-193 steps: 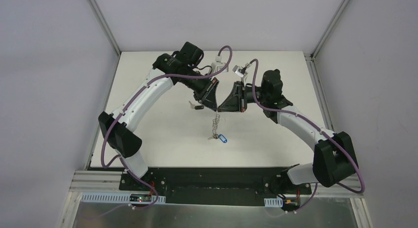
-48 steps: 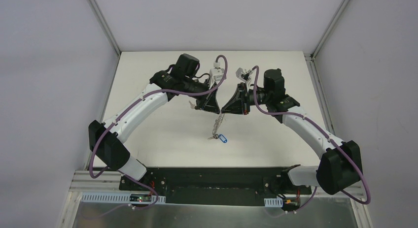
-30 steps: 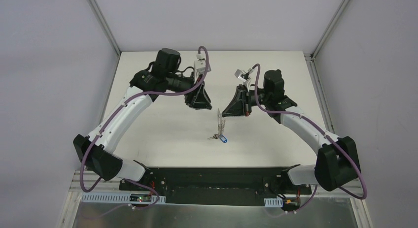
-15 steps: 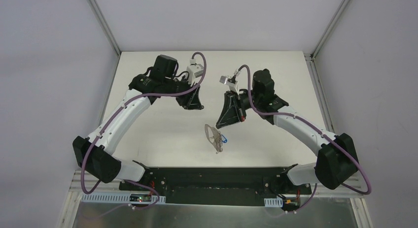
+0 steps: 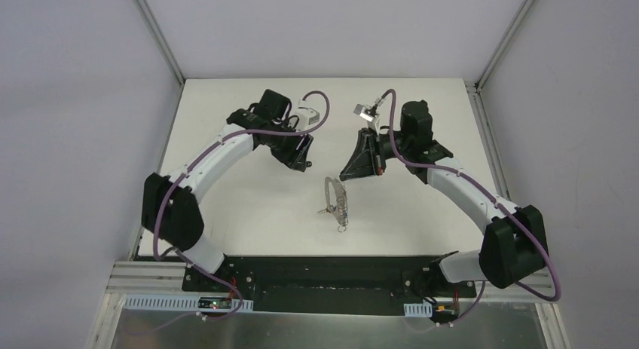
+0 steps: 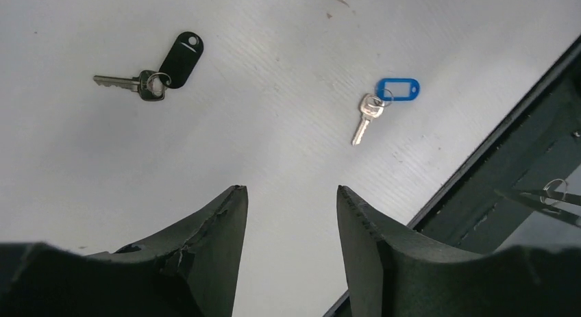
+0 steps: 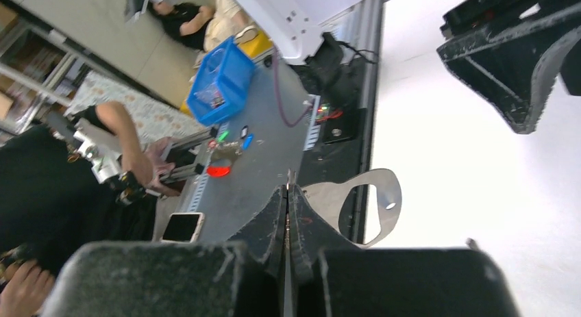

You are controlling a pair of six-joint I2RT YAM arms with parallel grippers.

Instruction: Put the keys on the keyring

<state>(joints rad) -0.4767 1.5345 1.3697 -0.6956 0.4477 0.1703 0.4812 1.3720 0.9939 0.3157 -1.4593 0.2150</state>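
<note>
Status: zero of two keys on keyring

Right gripper (image 7: 288,190) is pinched closed on the keyring (image 5: 339,202), which hangs off its tips near the middle of the table (image 6: 274,139), clips dangling along one side. I can't tell whether its lower end touches the surface. On the right wrist feed the fingers meet on a thin edge of the loop (slim grip, I'd call it marginal).

Left gripper (image 6: 289,194) is partly spread with nothing between the fingers, hovering and looking down at both keys. Black key (image 6: 154,74) lies flat at upper left of that view. Blue key (image 6: 384,101) lies flat to the right, near the dark table edge. They're well apart, and neither touches the keyring.

My read: ring is presented, no key picked, no key attached. Left to do: grab one key, hook its small split ring onto a clip, repeat for the other. Hooking is the hard bit. Those rings are tiny, and I can't tell which clips are open.
</note>
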